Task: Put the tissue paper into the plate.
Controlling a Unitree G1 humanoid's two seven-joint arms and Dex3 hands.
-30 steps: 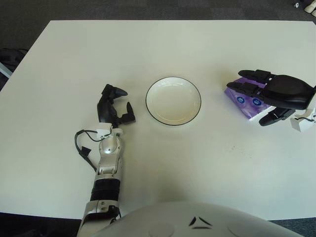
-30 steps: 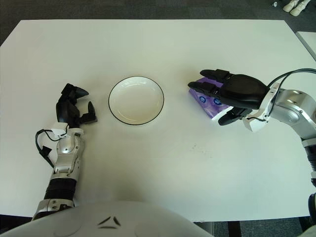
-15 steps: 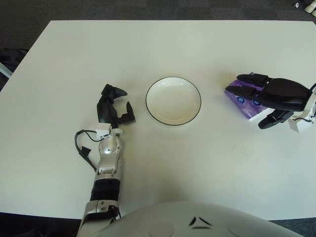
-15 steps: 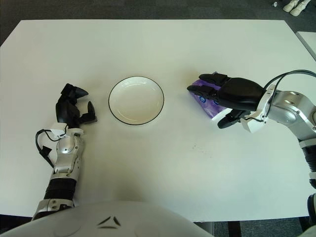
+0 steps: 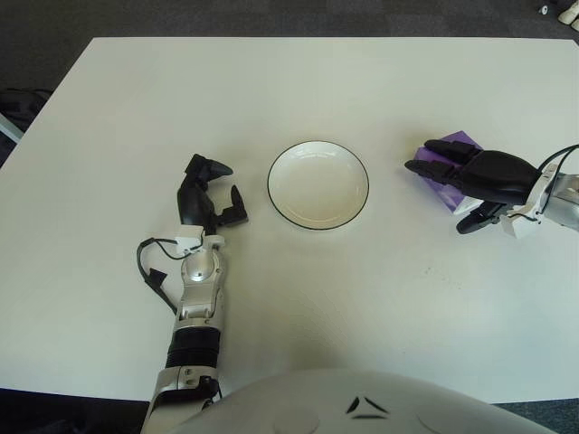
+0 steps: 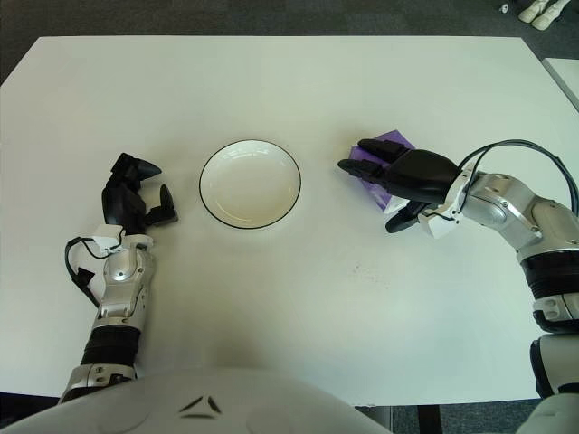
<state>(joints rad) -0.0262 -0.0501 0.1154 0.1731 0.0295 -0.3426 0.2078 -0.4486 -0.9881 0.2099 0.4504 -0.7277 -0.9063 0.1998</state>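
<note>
The tissue pack (image 6: 394, 143) is a purple packet lying on the white table, right of the plate. My right hand (image 6: 375, 194) is laid over it from the right and hides most of it. Its fingers (image 6: 362, 158) stretch across the top of the pack toward the plate, and the thumb (image 6: 398, 220) hangs at the pack's near side. The fingers are still spread, not closed around it. The white plate (image 5: 317, 185) with a thin black rim sits at the table's middle and holds nothing. My left hand (image 5: 210, 194) shows to the left of the plate, idle.
The white table (image 5: 289, 81) runs wide behind and in front of the plate. A cable (image 6: 520, 149) loops over my right forearm. Dark floor lies beyond the far edge.
My right hand has slid left and come down over the tissue pack, covering more of it. The pack has shifted slightly, but the plate and the left hand have not moved.
</note>
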